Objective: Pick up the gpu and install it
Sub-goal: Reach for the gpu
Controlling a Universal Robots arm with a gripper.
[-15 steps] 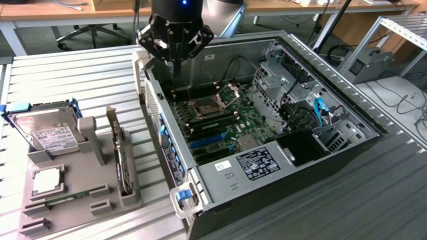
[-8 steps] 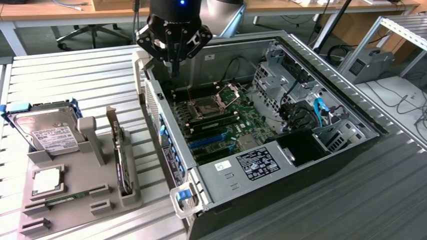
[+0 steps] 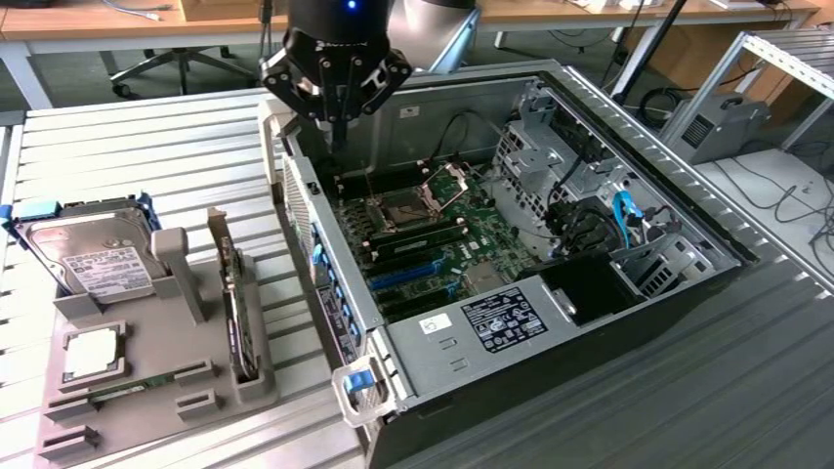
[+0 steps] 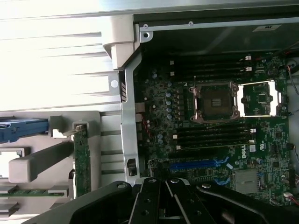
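Nearest in the exterior view is the grey holder (image 3: pixel 195 396) on the table, to the exterior view's left of the case (image 3: pixel 295 195). The gpu (image 3: pixel 236 313) stands on edge in the holder's slot closest to the case, with its long side running front to back. It is untouched, and nothing holds it. The drive (image 3: pixel 85 256) sits upright further to the exterior view's left, and the memory stick (image 3: pixel 131 388) lies low in the front of the holder.

Next comes the open case, lying on its side with the board (image 3: pixel 431 244) exposed. The blue slots (image 3: pixel 404 278) near the side wall look free (that is a judgement, as the wall hides part of them).

Further back, the gripper (image 3: pixel 336 137) hangs over the case's far corner on the holder's side. Its fingers are pressed together and point down, with nothing between them. In the wrist view the closed fingers hang above the board just inside the side wall, and the card's green edge shows across that wall in the holder.

The step in hand, as I judge it, is the approach for the pick, and the pick itself has not begun. A grasp would call for the fingers to part and to sit over the card's thin upper edge, lined up along its length. It would also need a straight lift, so the card clears its slot without snagging.
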